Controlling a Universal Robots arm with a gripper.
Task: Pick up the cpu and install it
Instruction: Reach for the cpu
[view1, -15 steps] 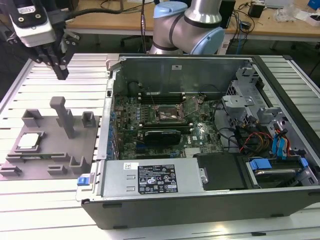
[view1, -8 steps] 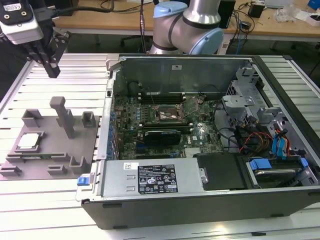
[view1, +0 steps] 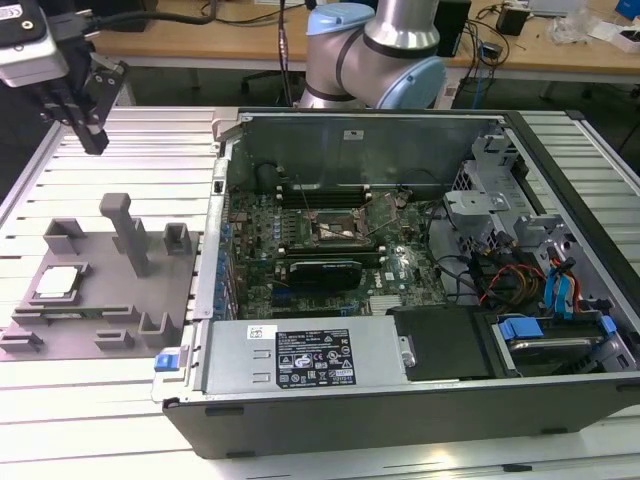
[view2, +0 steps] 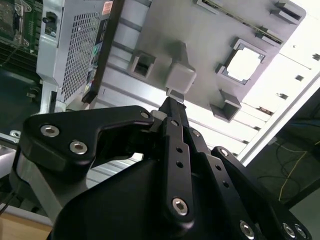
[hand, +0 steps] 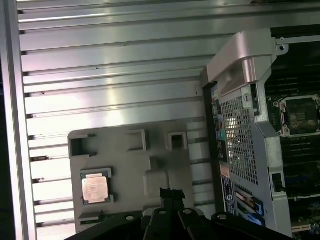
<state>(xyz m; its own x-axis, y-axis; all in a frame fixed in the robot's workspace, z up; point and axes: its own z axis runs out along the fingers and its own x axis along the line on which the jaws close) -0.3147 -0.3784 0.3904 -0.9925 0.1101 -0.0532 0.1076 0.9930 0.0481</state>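
The cpu (view1: 57, 282) is a small square chip with a pale metal top. It lies flat in a recess near the exterior view's left edge of a grey fixture plate (view1: 100, 335). Both wrist views look down on the cpu (view2: 245, 64) (hand: 95, 189) in its holder. My gripper (view1: 95, 135) hangs high above the table, behind the plate and well apart from the chip. Its black fingers (view2: 173, 150) meet at the tips (hand: 171, 193), shut with nothing between them. The dark socket (view1: 345, 228) (hand: 300, 116) sits on the motherboard inside the open computer case.
The open case (view1: 400, 400) fills the exterior view's right, with its power supply (view1: 305, 358) along the front and drive cables at the right. A tall grey post (view1: 125, 230) and small blocks rise from the fixture plate. Ribbed metal tabletop (view1: 150, 160) lies under my gripper.
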